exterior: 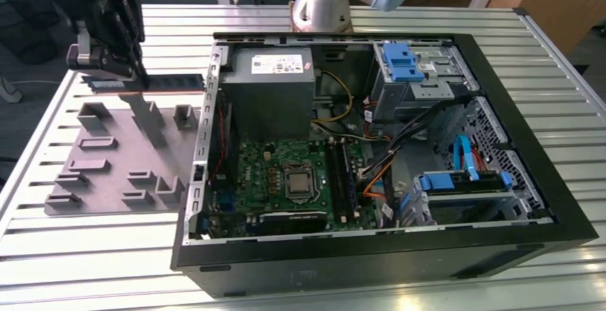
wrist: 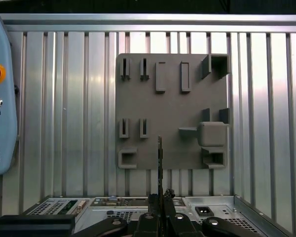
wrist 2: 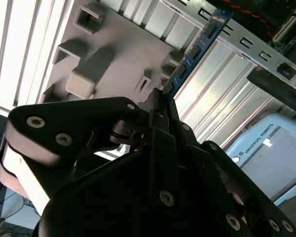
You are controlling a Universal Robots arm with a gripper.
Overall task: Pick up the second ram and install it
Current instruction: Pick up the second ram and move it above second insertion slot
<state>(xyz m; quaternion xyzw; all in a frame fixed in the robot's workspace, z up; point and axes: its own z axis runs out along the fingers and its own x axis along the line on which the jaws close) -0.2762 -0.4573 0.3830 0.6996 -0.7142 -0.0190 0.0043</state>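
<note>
- The claw [exterior: 121, 78] is clamped shut near the middle of the ram stick [exterior: 175, 80]. That puts the stick up in the air, outside the computer case [exterior: 379, 265], on the exterior view's left of it.
- The stick is held roughly level with its long side pointing at the case. One end sits just short of the case's side wall, up by the corner where the grey power supply [exterior: 270, 77] is.
- In the second wrist view the stick looks blue with a row of black chips. It pokes straight out from between the black fingers [wrist 2: 160, 143], which are pinched against its flat faces.
- In the first wrist view you see it edge-on, just a thin dark line coming out of the claw.
- A grey holder plate [exterior: 123, 162] with little blocks and slots lies flat on the slatted metal desk [exterior: 95, 268]. It's right next to the case, on the same side as the stick.
- Inside the case there's the green motherboard [exterior: 284, 176] with long dark memory slots [exterior: 339, 176] running next to the processor socket. I can't tell whether anything is seated in them.
- The arm's base [exterior: 322, 9] stands just past the case's far side in the exterior view.
- The first wrist view also catches a pale control pendant [wrist: 0, 98] with a red button, outside the case.
</note>
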